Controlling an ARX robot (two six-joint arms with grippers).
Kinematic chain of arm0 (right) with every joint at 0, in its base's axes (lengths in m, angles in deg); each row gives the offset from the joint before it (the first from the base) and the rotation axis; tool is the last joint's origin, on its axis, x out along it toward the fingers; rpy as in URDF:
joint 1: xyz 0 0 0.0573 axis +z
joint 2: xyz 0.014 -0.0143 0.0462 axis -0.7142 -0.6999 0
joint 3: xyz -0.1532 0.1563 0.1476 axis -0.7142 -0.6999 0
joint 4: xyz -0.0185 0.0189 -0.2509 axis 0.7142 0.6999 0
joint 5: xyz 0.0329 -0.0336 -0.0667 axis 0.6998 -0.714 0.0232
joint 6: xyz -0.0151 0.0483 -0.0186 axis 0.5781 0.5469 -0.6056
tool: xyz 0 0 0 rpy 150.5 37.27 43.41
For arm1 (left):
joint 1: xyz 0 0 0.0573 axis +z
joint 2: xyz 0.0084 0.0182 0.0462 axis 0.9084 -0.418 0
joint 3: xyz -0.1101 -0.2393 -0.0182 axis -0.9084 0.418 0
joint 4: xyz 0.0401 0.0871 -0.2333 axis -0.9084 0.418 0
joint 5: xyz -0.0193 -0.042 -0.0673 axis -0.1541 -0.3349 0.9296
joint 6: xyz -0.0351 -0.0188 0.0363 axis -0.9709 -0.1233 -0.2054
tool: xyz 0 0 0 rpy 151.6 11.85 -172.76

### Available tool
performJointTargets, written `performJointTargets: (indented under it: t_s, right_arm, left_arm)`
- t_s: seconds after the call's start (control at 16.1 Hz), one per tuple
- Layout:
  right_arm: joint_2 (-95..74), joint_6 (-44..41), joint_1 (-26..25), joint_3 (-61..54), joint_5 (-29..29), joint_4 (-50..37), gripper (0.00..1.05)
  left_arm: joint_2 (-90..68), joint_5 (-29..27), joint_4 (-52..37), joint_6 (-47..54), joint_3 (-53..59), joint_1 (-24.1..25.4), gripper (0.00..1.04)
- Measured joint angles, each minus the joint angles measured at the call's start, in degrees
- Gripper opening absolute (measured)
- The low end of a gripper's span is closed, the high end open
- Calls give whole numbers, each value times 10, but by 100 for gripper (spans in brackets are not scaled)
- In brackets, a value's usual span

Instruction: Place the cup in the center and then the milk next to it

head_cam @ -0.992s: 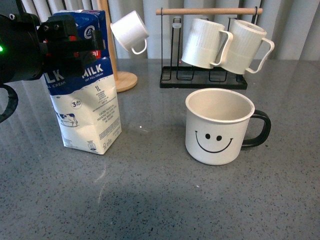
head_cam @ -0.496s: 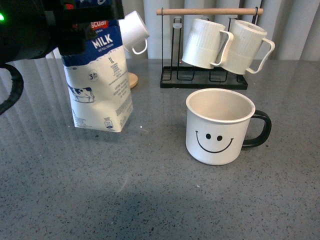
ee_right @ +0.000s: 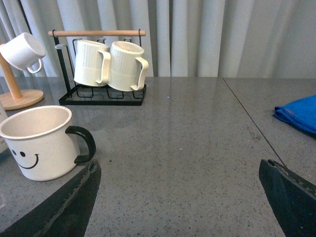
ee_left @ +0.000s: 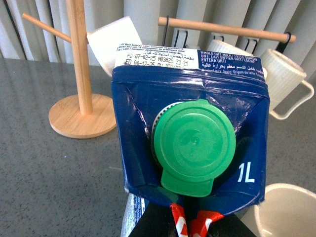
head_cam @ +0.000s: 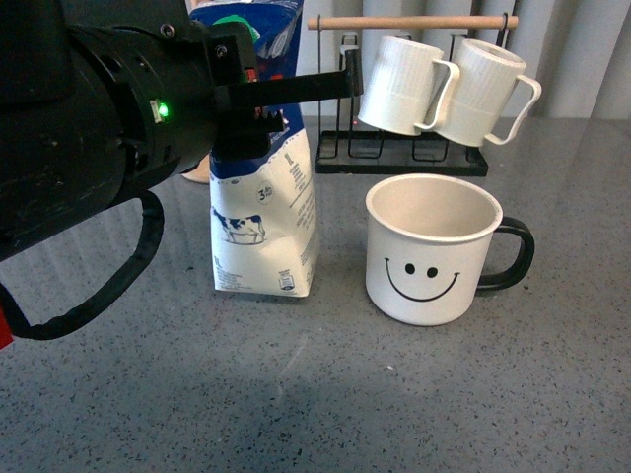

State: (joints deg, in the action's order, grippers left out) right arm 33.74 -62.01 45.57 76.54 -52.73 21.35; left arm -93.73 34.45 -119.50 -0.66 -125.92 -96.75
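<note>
Front view: milk [head_cam: 266, 227] upper half hidden behind left arm [head_cam: 99, 128], top cut by upper edge. Left wrist view: cup [ee_left: 291, 212] cropped, lower right corner.

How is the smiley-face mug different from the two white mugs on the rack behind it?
The smiley mug is smooth, with a black face and black handle; the ribbed mugs are all white. The smiley mug stands upright on the table; the ribbed mugs hang tilted on the rack. Both are white with one handle.
</note>
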Motion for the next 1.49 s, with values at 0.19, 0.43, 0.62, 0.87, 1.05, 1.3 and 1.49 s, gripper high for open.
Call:
performJointTargets:
  t_s: [0.19, 0.43, 0.62, 0.87, 1.05, 1.3, 1.49]
  right_arm:
    - [0, 0, 0, 0, 0, 0, 98]
    - [0, 0, 0, 0, 0, 0, 98]
    - [0, 0, 0, 0, 0, 0, 98]
    - [0, 0, 0, 0, 0, 0, 98]
    - [0, 0, 0, 0, 0, 0, 98]
    - [0, 0, 0, 0, 0, 0, 98]
    - [0, 0, 0, 0, 0, 0, 98]
  left_arm:
    - [-18, -19, -26, -8, -11, -18, 3]
    - [-44, -37, -35, -12, -11, -33, 3]
    - [-52, -49, -44, -13, -11, -41, 3]
    - [-56, -68, -46, -26, -11, -50, 3]
    - [-56, -67, -37, -30, -11, -56, 17]
    - [-44, -63, -30, -45, -9, -63, 57]
    - [-7, -62, -29, -50, 2, -64, 95]
